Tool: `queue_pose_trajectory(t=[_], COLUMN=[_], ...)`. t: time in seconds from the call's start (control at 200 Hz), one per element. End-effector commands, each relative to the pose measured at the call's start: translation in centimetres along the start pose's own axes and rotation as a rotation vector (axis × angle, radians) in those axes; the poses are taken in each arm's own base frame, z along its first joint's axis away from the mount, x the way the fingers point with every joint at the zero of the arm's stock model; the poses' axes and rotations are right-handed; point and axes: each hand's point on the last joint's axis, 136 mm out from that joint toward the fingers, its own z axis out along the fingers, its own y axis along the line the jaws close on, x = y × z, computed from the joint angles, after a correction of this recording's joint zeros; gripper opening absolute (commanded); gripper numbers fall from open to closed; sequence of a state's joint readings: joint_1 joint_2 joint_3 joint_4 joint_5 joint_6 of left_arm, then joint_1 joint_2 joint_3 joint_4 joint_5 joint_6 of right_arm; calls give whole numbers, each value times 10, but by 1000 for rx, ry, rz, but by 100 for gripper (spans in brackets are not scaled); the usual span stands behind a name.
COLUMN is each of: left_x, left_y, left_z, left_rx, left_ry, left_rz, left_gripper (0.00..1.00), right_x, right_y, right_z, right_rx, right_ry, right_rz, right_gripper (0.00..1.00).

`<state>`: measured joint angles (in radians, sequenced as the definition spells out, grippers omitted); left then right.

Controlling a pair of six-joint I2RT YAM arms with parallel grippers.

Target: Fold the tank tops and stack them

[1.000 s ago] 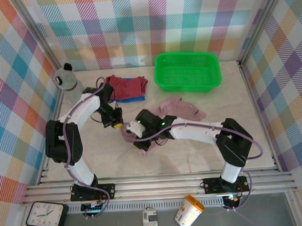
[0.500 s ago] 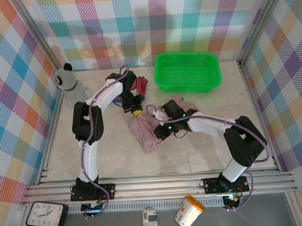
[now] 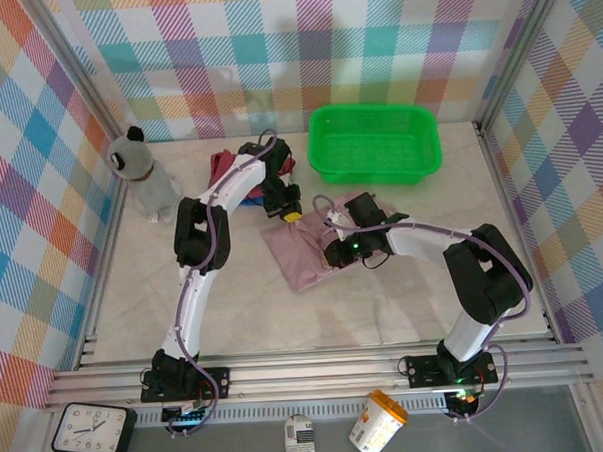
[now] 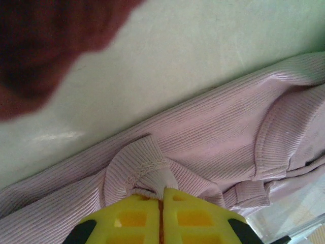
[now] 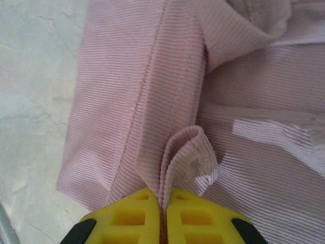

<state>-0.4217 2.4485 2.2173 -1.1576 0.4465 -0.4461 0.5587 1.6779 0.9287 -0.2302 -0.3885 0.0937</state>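
Note:
The pale pink tank top (image 3: 301, 254) lies in a flat folded patch mid-table, with more of it bunched toward the far right. My left gripper (image 3: 292, 215) is at its far edge, shut on a hemmed fold of the pink tank top (image 4: 147, 162). My right gripper (image 3: 332, 252) is at its right side, shut on a doubled pinch of the ribbed pink cloth (image 5: 188, 152). The dark red tank top (image 3: 222, 165) lies folded at the back, over a sliver of the blue tank top (image 3: 252, 199). In the left wrist view the dark red tank top (image 4: 40, 46) is a blur at top left.
A bright green basket (image 3: 424, 161) stands at the back right. A grey bottle-shaped object (image 3: 144, 178) stands by the left wall. Bare marbled tabletop (image 3: 365, 308) stretches in front of the pink cloth. Checked walls close in three sides.
Both grippers have carried their pinches of pink cloth away from the front left toward the back right. The pink top now lies flatter, and the left arm reaches farther back.

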Motion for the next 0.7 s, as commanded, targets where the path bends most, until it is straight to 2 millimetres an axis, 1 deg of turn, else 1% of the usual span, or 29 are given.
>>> queue_pose_trajectory(t=[0.0,0.085,0.175,0.25,0.325,0.42,0.455,0.505,0.58,0.695], left_x=[-4,-5,-5,-6,-6,-8,-9,-11,-13,-13], left_y=[-22,-27,-34,-41,-49,-55,-58,-64,-66,-64], left_z=[-7,-8,-4,-4,-12,-28,-33,-36,-29,-8], left_rx=[50,62,87,106,120,116,125,148,160,164], left_ry=[-17,-27,-23,-28,-49,-91,-107,-117,-97,-59], left_rz=[18,32,43,62,85,102,109,113,105,93], left_gripper=[8,9,9,9,8,9,9,10,11,13], right_x=[12,15,15,10,2,-9,-10,-11,-13,-4], right_y=[0,-5,-12,-8,0,13,14,10,3,-8], right_z=[4,2,0,-4,-12,-26,-29,-34,-37,-30], right_rx=[-35,-19,-7,-23,-46,-73,-66,-39,-11,17], right_ry=[33,32,21,-1,-36,-80,-79,-81,-83,-34], right_rz=[13,20,41,28,6,-25,-25,-18,3,19], right_gripper=[10,11,12,12,12,12,12,13,14,16])
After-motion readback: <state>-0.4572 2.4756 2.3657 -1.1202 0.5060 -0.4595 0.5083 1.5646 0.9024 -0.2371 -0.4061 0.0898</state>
